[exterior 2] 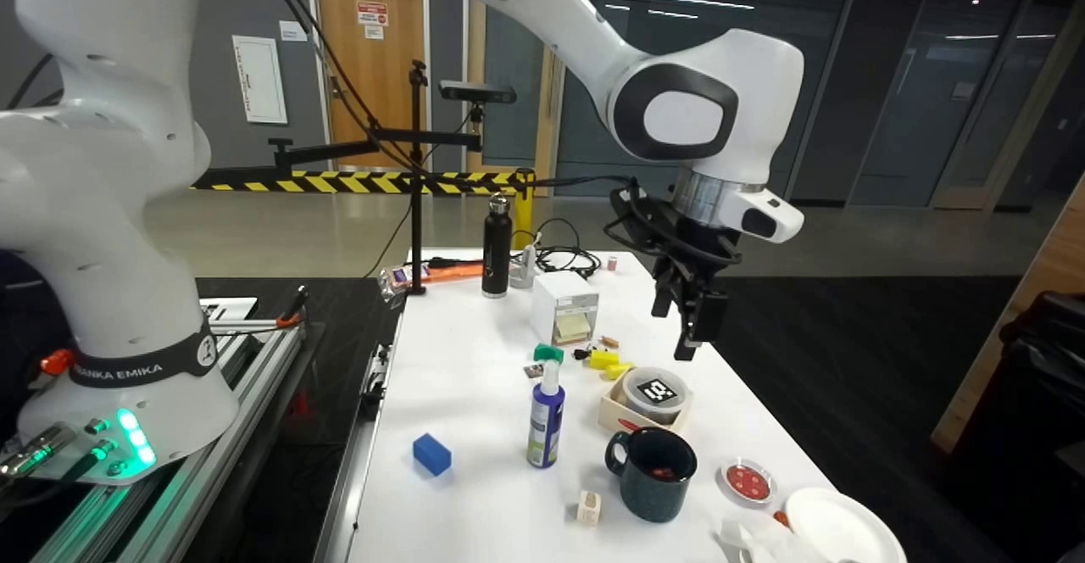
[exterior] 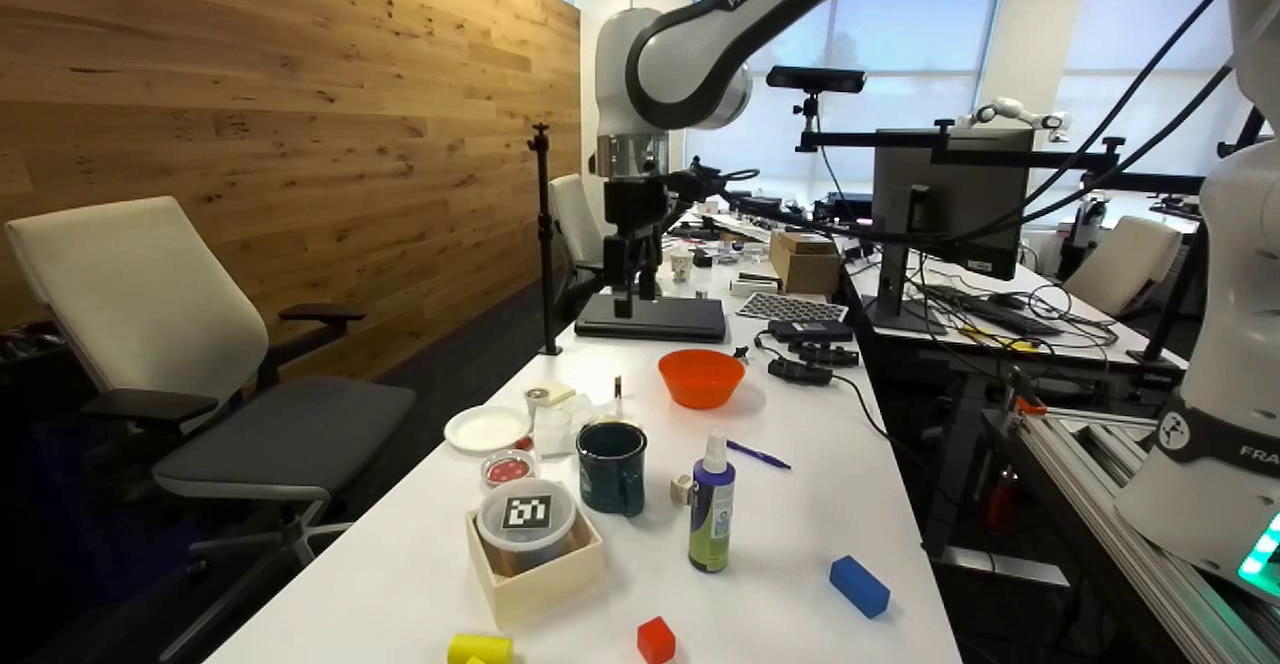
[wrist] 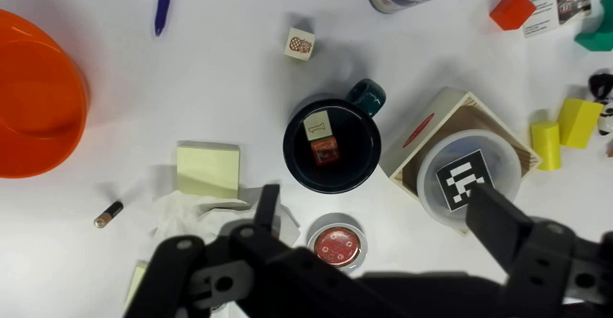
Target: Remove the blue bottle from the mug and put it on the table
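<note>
I see the tool [exterior 2: 676, 331] hanging with fingers parted, and the bottle [exterior: 711, 519] stands on the surface [exterior: 770, 584], right of the mug [exterior: 606, 474] in an exterior view.

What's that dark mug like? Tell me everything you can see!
The mug is dark blue-green, round and shiny, with a wide, open mouth and one loop handle. It might be ceramic or enamelled metal; I can't tell. It stands upright on the white table, beside the wooden box and near the pineapple block, touching neither. Inside lie a small pale block, showing what looks like a 1, and a red block.
</note>
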`<state>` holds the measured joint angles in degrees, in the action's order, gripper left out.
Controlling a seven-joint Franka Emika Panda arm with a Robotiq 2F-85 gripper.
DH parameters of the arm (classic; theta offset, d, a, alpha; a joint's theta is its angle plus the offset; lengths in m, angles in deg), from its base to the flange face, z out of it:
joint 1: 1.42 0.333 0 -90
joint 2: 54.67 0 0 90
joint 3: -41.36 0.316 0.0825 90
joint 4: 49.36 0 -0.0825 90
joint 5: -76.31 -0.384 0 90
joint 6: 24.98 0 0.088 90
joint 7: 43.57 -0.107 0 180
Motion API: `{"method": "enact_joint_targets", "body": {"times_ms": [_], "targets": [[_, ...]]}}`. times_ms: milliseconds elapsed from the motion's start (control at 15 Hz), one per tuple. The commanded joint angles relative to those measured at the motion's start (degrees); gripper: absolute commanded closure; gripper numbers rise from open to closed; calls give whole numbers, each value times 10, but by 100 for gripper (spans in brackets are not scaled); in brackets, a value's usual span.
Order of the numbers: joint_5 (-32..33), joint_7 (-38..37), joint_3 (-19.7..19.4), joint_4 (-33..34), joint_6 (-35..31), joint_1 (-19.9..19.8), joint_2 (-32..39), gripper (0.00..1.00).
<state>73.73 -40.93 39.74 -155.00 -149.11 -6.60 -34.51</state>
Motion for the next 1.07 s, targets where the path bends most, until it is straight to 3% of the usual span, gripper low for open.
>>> {"method": "enact_joint_targets", "body": {"times_ms": [0, 67, 1000], "targets": [[-26, 19, -1, -43, 27, -9, -64, 0], [-7, 5, -5, -9, 19, -2, -26, 0], [-6, 5, -5, -10, 20, -1, -24, 0]]}}
